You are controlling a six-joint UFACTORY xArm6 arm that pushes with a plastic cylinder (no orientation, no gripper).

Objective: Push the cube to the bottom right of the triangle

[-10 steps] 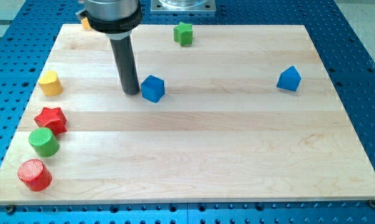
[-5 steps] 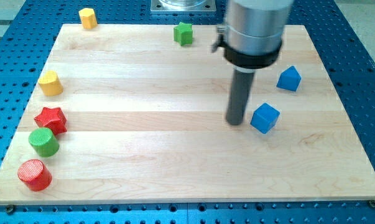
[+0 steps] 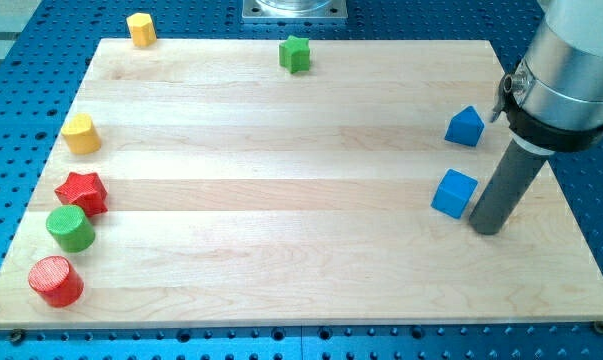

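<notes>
The blue cube (image 3: 454, 193) sits on the wooden board at the view's right, just below and slightly left of the blue triangle (image 3: 464, 127). My tip (image 3: 486, 229) rests on the board right beside the cube, at its lower right. The dark rod rises from there to the grey arm at the view's upper right.
Along the view's left edge lie a yellow block (image 3: 80, 133), a red star (image 3: 82, 192), a green cylinder (image 3: 71, 228) and a red cylinder (image 3: 56, 280). A yellow block (image 3: 140, 28) and a green star (image 3: 295, 53) lie near the top edge. The board's right edge (image 3: 566, 190) is close.
The cube has slid from the board's upper middle to the right, ending below the triangle. My tip has gone from the cube's left side to its lower right.
</notes>
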